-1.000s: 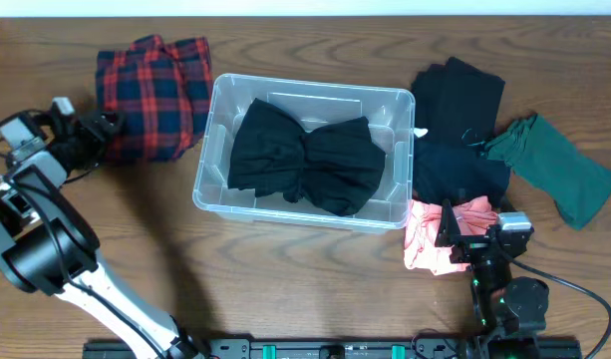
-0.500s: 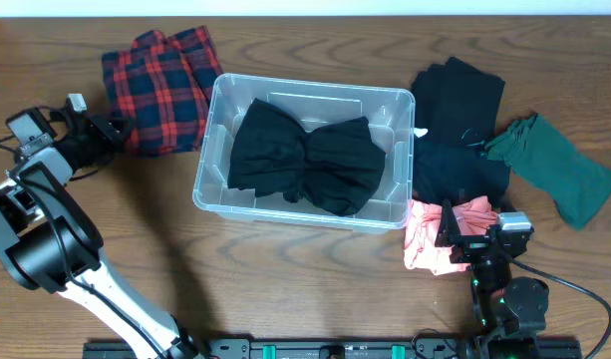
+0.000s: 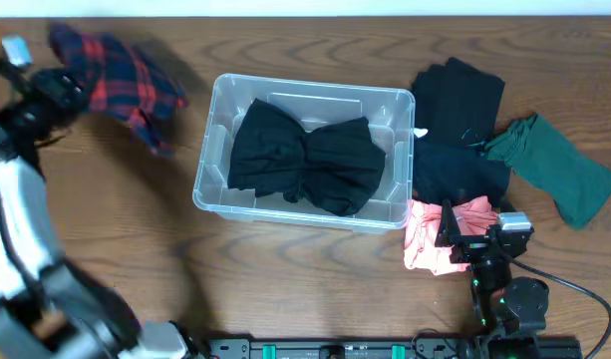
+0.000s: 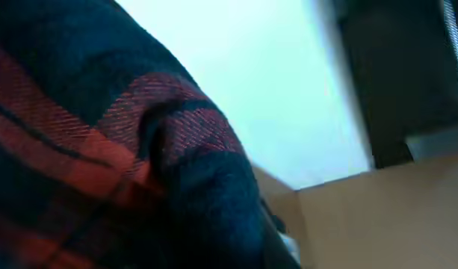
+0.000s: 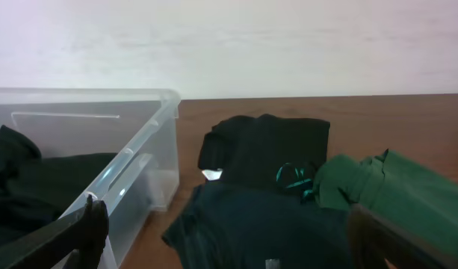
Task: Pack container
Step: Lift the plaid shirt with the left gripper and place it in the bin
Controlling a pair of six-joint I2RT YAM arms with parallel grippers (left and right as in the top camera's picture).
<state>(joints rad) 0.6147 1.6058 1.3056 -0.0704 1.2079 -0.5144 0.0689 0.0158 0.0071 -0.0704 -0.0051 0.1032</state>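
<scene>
Overhead: the container is sitting mid-desk, slightly toward the far edge, with its long side running left to right. A black garment is lying bunched inside it and filling most of the base. The left tool is hovering over the far left corner of the desk, clenched on a red-and-navy plaid garment. The plaid is hanging blurred off the surface, left of the container and not touching it. The right tool is sitting near the front right edge with its jaws spread wide and gripping nothing. It is poised over a pink garment lying just off the container's front right corner. A folded black pile is lying right of the container near the far edge. A dark navy garment is lying just in front of that pile, and a green garment is lying further toward the right edge.

Left wrist: plaid cloth is filling the left and lower frame, pressed right up to the lens. The fingers themselves are hidden behind it.

Right wrist: the right tool is showing released, its fingers far apart at the bottom corners. The container's clear wall is standing at the left with black cloth inside. The black pile, navy garment and green garment are lying ahead on the desk.
</scene>
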